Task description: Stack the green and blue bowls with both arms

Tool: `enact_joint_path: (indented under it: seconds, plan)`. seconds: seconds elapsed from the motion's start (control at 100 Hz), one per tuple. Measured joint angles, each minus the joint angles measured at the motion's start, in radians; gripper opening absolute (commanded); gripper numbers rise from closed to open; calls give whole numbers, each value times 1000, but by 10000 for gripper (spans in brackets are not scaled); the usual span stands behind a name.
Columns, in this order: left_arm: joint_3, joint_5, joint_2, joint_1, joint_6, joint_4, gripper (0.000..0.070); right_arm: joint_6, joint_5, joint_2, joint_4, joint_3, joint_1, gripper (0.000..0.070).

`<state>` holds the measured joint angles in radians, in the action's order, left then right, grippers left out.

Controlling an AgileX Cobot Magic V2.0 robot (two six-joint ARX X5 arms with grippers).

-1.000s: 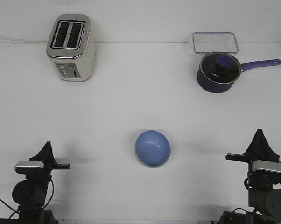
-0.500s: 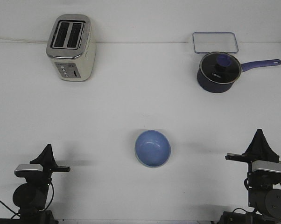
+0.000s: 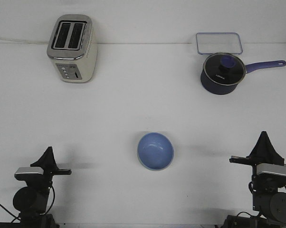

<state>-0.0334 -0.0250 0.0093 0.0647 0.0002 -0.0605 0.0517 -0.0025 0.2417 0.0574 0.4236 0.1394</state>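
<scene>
The blue bowl (image 3: 155,150) sits upright on the white table, near the middle front. A thin pale green rim (image 3: 142,164) shows along its lower left edge, so the blue bowl seems to sit inside the green bowl. My left gripper (image 3: 48,151) is low at the front left, well apart from the bowls. Its fingers meet in a point and hold nothing. My right gripper (image 3: 264,136) is raised at the front right, also apart from the bowls. Its fingers also meet in a point and hold nothing.
A cream and silver toaster (image 3: 72,48) stands at the back left. A dark navy saucepan with a glass lid (image 3: 222,72) stands at the back right, handle pointing right. A clear rectangular container lid (image 3: 219,42) lies behind it.
My left arm has sunk a little toward the front edge since a second ago and has held still since. The bowls and my right arm have not moved.
</scene>
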Motion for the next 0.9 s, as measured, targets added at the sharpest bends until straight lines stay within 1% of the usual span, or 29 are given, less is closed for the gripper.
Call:
enact_joint_path:
  seconds: [0.16, 0.25, 0.31, 0.4, 0.47, 0.55, 0.72, 0.9]
  plan:
    - [0, 0, 0, 0, 0, 0, 15, -6, 0, 0, 0, 0, 0, 0]
    - [0, 0, 0, 0, 0, 0, 15, -34, 0, 0, -2, -3, 0, 0]
    - [0, 0, 0, 0, 0, 0, 15, -60, 0, -1, -28, -16, 0, 0]
    - [0, 0, 0, 0, 0, 0, 15, -113, -5, -20, -98, -76, 0, 0]
    - [0, 0, 0, 0, 0, 0, 15, -155, -27, -43, -128, -133, 0, 0]
    - [0, 0, 0, 0, 0, 0, 15, -200, -51, -82, -128, -185, 0, 0]
    - [0, 0, 0, 0, 0, 0, 15, -255, -53, -179, -120, -271, 0, 0]
    - [0, 0, 0, 0, 0, 0, 15, -277, -53, -241, -102, -366, -1, 0]
